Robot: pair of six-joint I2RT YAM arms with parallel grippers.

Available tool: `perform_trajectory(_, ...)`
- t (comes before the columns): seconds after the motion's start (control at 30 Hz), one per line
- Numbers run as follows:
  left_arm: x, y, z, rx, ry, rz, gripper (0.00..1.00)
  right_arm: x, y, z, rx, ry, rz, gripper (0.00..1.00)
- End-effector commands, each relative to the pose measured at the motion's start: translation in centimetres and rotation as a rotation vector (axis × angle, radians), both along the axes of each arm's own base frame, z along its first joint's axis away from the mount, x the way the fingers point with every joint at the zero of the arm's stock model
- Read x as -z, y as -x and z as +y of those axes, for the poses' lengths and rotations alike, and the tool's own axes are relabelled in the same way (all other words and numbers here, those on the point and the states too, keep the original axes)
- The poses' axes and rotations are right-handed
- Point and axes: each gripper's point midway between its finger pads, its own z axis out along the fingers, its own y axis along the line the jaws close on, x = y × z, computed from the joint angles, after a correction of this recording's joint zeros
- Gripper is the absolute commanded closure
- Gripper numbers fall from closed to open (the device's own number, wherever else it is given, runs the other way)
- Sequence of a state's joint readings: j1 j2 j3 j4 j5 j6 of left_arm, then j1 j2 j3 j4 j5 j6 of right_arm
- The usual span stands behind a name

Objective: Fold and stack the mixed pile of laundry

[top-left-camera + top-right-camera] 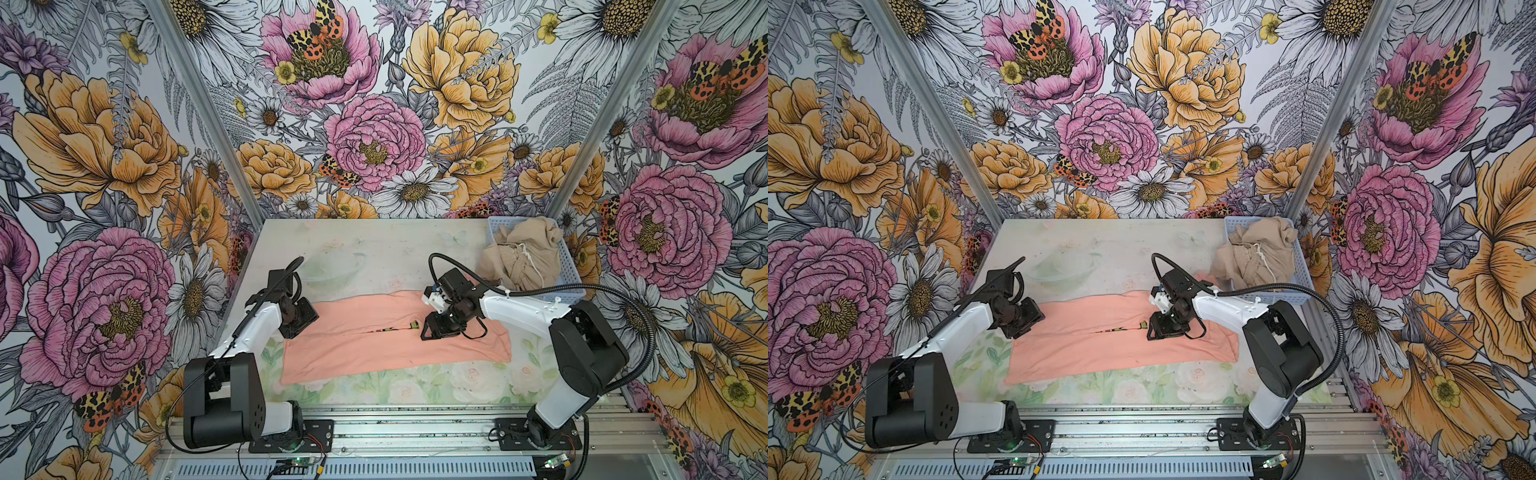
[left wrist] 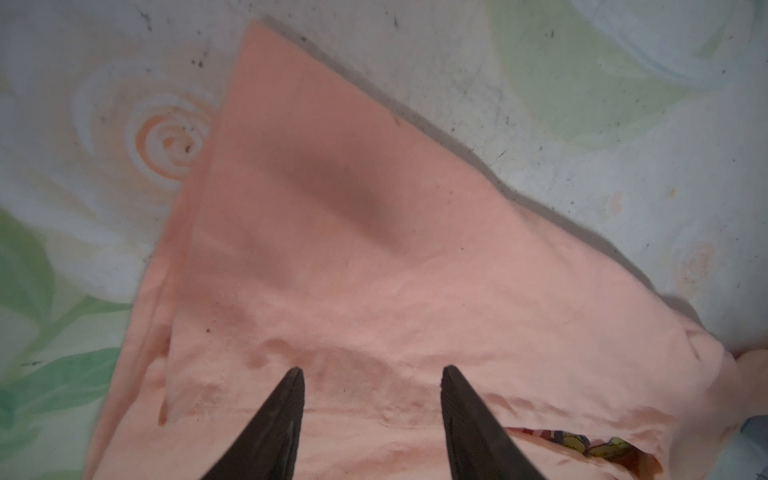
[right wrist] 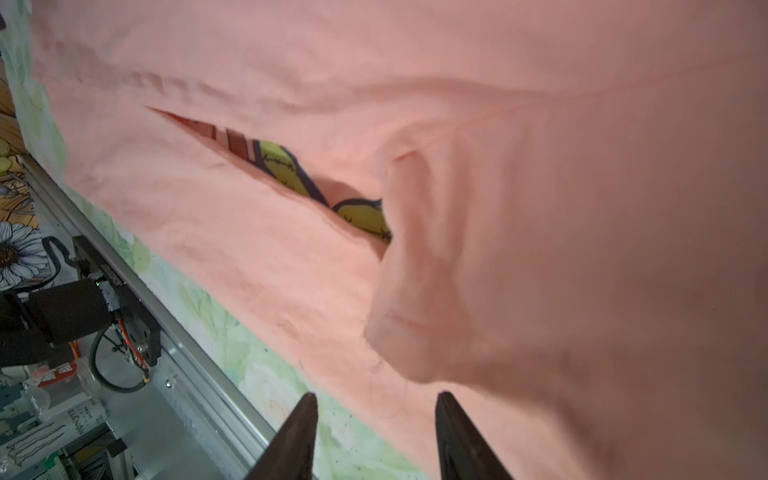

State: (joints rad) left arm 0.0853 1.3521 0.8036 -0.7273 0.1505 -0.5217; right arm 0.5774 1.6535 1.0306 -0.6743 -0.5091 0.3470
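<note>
Across the table, the T-shirt is lying limp, likely light. The left end effector and right end effector are standing part-open, gripping nothing. Its folded edges are probably offering the best hold.

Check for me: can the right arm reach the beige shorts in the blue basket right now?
Probably yes. The shorts sit heaped in the basket on that arm's side, spilling over its rim, nothing on top. The right gripper hangs open and empty over the T-shirt.

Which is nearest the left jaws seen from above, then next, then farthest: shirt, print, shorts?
1. Shirt: right beneath them, left end.
2. Print: mid-shirt, peeking from the fold.
3. Shorts: far right corner, in the basket.
</note>
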Motion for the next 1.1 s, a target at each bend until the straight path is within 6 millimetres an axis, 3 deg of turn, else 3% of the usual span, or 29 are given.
perform_trajectory(0.0, -0.3, -0.8, -0.7, 0.027, 0.01, -0.028, 0.45, -1.8, -0.6, -0.7, 0.029, -0.005, -0.045, 0.51)
perform_trajectory(0.17, -0.9, -2.1, -2.3, 0.083, -0.005, -0.04, 0.45, -3.7, -4.2, -1.2, 0.09, -0.003, -0.129, 0.5)
perform_trajectory(0.37, 0.6, -3.9, -2.9, 0.114, -0.015, -0.009, 0.45, -2.9, -7.6, 0.8, 0.105, -0.016, -0.144, 0.54)
perform_trajectory(0.5, 2.2, -4.3, -2.1, 0.096, -0.033, 0.032, 0.46, -0.5, -7.2, 1.7, 0.091, 0.018, -0.106, 0.61)
perform_trajectory(0.7, 4.4, -4.1, -0.6, 0.063, -0.043, 0.103, 0.48, 3.4, -5.6, 0.8, 0.098, 0.086, -0.04, 0.66)
perform_trajectory(0.8, 5.3, -3.8, -0.2, 0.057, -0.041, 0.132, 0.49, 2.2, -6.2, -0.1, 0.126, 0.082, -0.076, 0.64)
perform_trajectory(0.93, 6.0, -3.4, 0.7, 0.037, -0.042, 0.16, 0.53, -0.7, -8.9, -2.8, 0.225, 0.062, -0.144, 0.58)
perform_trajectory(1.07, 6.3, -3.2, 1.8, 0.014, -0.04, 0.176, 0.55, -0.9, -11.9, -6.1, 0.296, 0.096, -0.17, 0.57)
